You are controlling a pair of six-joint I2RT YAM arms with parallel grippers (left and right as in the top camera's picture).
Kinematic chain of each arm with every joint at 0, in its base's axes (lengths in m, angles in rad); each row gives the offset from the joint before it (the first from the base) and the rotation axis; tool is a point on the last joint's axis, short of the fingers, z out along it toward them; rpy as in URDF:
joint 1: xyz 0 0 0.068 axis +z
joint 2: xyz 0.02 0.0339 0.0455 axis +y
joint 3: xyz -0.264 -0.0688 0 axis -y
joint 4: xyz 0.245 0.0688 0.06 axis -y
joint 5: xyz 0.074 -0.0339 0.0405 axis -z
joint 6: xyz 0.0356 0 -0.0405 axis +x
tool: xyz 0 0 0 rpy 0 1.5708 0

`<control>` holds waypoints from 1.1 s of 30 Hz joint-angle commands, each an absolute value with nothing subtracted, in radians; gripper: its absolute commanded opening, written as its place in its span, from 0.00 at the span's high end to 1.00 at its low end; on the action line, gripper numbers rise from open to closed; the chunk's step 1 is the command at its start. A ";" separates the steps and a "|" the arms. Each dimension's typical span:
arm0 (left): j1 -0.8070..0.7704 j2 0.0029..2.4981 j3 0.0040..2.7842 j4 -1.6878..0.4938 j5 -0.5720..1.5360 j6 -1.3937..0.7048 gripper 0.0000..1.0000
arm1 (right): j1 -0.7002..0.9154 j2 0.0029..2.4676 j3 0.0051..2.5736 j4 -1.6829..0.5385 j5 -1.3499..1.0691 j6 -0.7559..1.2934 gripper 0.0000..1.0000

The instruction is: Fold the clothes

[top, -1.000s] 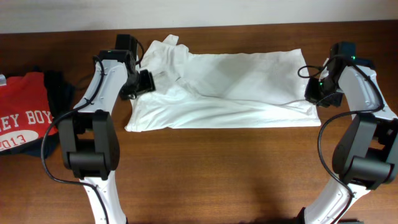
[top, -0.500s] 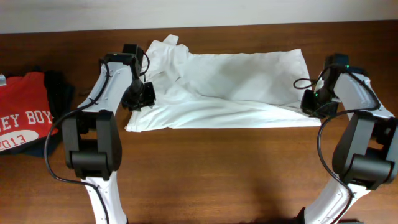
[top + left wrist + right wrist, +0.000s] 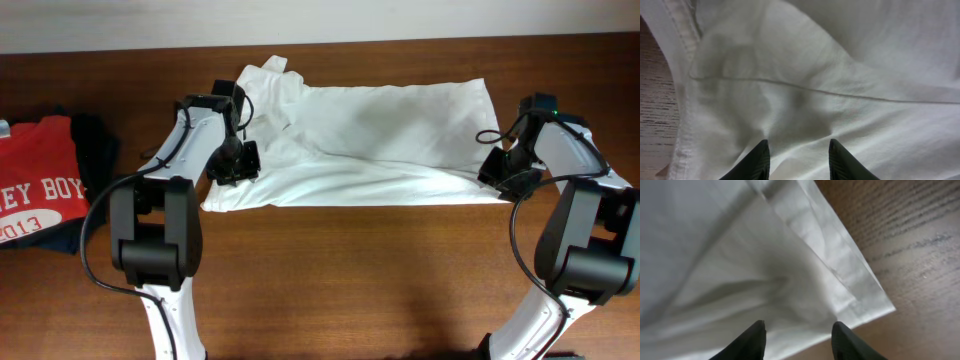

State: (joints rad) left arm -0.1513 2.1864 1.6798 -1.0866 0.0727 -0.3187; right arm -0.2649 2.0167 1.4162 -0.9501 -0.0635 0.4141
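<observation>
The white T-shirt (image 3: 370, 140) lies spread across the brown table, folded lengthwise, with a bunched part at its upper left. My left gripper (image 3: 234, 168) is partly open over the shirt's lower left part; in the left wrist view (image 3: 797, 150) its two fingertips hover over wrinkled white cloth (image 3: 830, 75) with a seam. My right gripper (image 3: 500, 170) is open over the shirt's lower right corner; in the right wrist view (image 3: 799, 332) its fingertips stand over the hemmed corner (image 3: 850, 280). No printed mark shows.
A red T-shirt with white lettering (image 3: 35, 190) lies on dark navy garments (image 3: 95, 140) at the table's left edge. Bare wood table (image 3: 350, 270) stretches in front of the shirt. A pale wall runs along the back.
Both grippers moved toward the table's front along the shirt's side edges, the left from the sleeve area down to the lower left, the right down to the lower right corner.
</observation>
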 commanded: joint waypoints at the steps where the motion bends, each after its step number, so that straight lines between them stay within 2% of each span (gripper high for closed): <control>1: -0.149 2.193 1.673 -1.084 0.083 -0.322 0.62 | -0.262 2.005 1.411 -0.913 -0.113 0.488 0.51; 4: -0.149 2.194 1.673 -1.085 0.083 -0.322 0.62 | -0.260 2.006 1.407 -0.912 -0.125 0.489 0.51; 15: -0.149 2.194 1.673 -1.085 0.083 -0.322 0.62 | -0.260 2.006 1.397 -0.903 -0.119 0.773 0.52; 21: -0.149 2.194 1.673 -1.085 0.083 -0.322 0.62 | -0.230 2.006 1.396 -0.874 -0.081 0.796 0.66; 25: -0.149 2.194 1.673 -1.086 0.083 -0.322 0.62 | -0.222 2.006 1.397 -0.858 -0.057 0.806 0.96; 33: -0.149 2.194 1.673 -1.089 0.083 -0.322 0.62 | -0.235 2.005 1.435 -0.631 -0.056 0.651 0.95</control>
State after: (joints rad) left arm -0.1513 2.1864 1.6794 -1.0878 0.0727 -0.3187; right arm -0.2302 2.0167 1.4117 -0.6895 -0.0765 0.7101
